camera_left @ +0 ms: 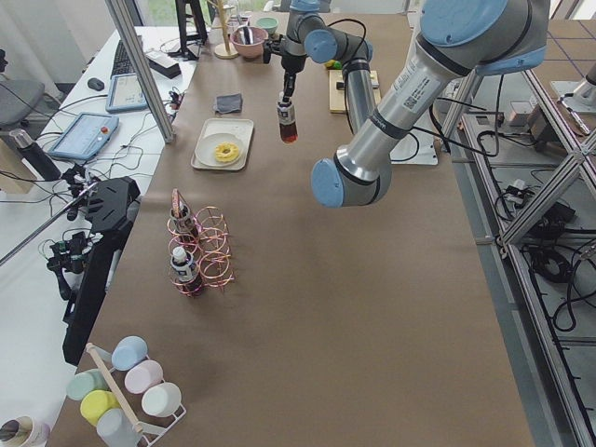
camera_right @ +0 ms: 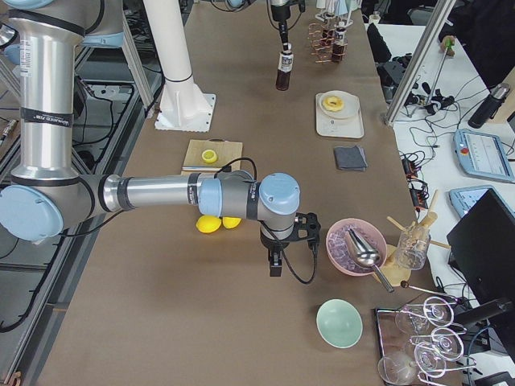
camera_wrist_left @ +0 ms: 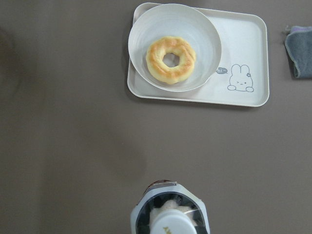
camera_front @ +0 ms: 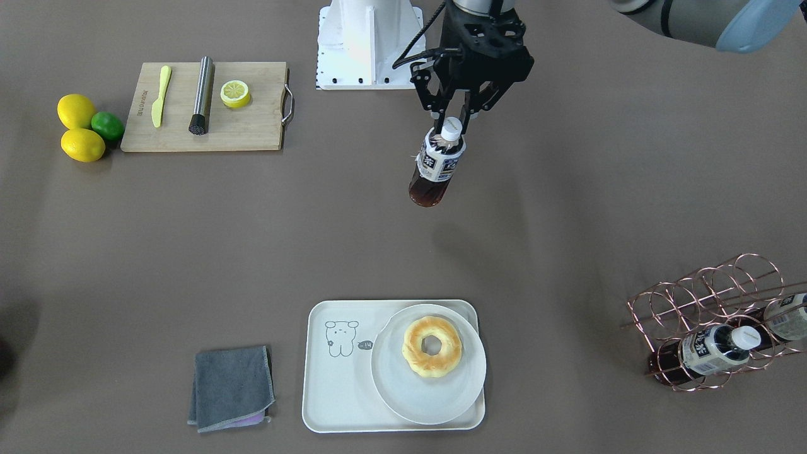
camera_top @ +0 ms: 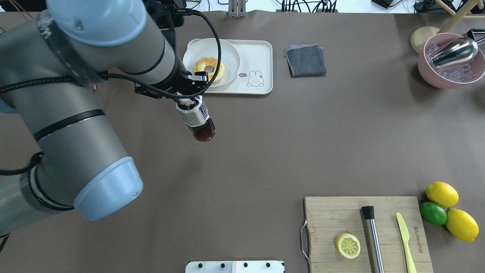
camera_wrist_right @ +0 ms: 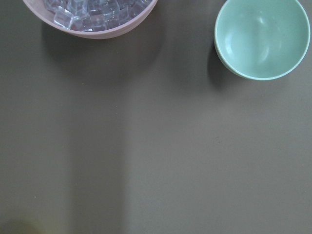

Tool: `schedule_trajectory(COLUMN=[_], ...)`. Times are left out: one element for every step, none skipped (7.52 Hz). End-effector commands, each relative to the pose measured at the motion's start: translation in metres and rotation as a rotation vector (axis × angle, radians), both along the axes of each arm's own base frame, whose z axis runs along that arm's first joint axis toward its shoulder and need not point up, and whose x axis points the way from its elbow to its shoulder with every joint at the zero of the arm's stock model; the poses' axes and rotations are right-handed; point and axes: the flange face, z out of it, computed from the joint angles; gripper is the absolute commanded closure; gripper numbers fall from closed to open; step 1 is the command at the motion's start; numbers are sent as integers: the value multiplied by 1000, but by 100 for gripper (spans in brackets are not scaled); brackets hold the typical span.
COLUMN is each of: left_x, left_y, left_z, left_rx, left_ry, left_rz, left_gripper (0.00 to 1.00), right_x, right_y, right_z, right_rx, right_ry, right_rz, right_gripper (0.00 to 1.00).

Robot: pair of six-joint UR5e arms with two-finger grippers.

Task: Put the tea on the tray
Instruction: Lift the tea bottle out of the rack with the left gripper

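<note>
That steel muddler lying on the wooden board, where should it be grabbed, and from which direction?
Probably mid-shaft, from straight above, closing across its narrow width: the muddler lies flat on the board, with open gaps toward the knife and the lemon half.

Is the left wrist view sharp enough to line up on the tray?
Left wrist view: tray and plate sharp, evenly lit; tea at the bottom edge blurred, too near the lens. Front-facing view: faint shadow on the table, short of the tray.
</note>
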Motion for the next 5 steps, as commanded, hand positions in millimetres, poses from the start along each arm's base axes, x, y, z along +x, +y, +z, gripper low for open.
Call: schedule_trajectory(left_x=[58, 79, 97, 108, 123], left_y=[-7, 11, 27, 33, 46], left_z=[-29, -35, -35, -33, -31], left_rx=[0, 31, 55, 65, 51], left_ry=[-23, -28, -44, -49, -36], left_rz=[-25, -36, -31, -25, -43], left_gripper=[100, 100, 100, 100, 100], right_x=[0, 0, 0, 0, 0], right_y=[0, 1, 2, 2, 2], right_z=[1, -1, 0, 0, 0], right_rx=[-6, -7, -9, -9, -9], right_ry=[-2, -8, -8, -8, -8], right_rz=[5, 8, 9, 10, 10], right_gripper=[0, 0, 0, 0, 0])
